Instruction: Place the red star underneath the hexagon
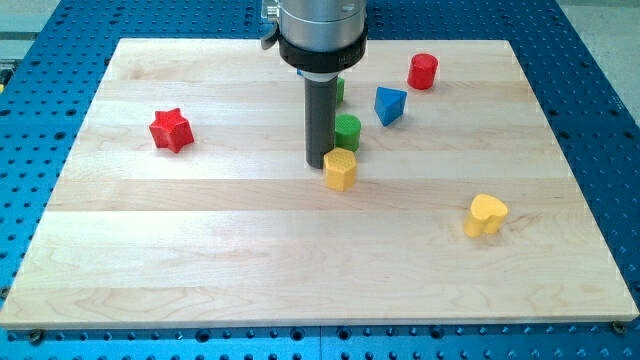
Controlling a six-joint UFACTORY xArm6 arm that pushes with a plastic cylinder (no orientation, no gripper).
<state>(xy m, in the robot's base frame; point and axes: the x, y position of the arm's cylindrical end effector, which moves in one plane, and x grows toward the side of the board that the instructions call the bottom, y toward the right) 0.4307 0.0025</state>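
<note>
Camera view is showing a yellow heart (486, 214) sitting nearest, at the view's right. My tip (318, 165) has no pincer and is touching the yellow hexagon (340, 169). Red star (171, 130) is lying well apart, toward the view's left. Farther back are sitting a green cylinder (347, 131), blue triangle (390, 104) and red cylinder (423, 71).

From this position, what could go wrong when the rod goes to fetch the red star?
1. My tip stands right beside the yellow hexagon, at its left. A careless start may nudge it and shift the target.
2. The green cylinder sits just above the hexagon; if either is bumped, both may move.
3. The red star lies far to the view's left. During a long push toward the spot below the hexagon, its points may let it turn and slip off my tip.
</note>
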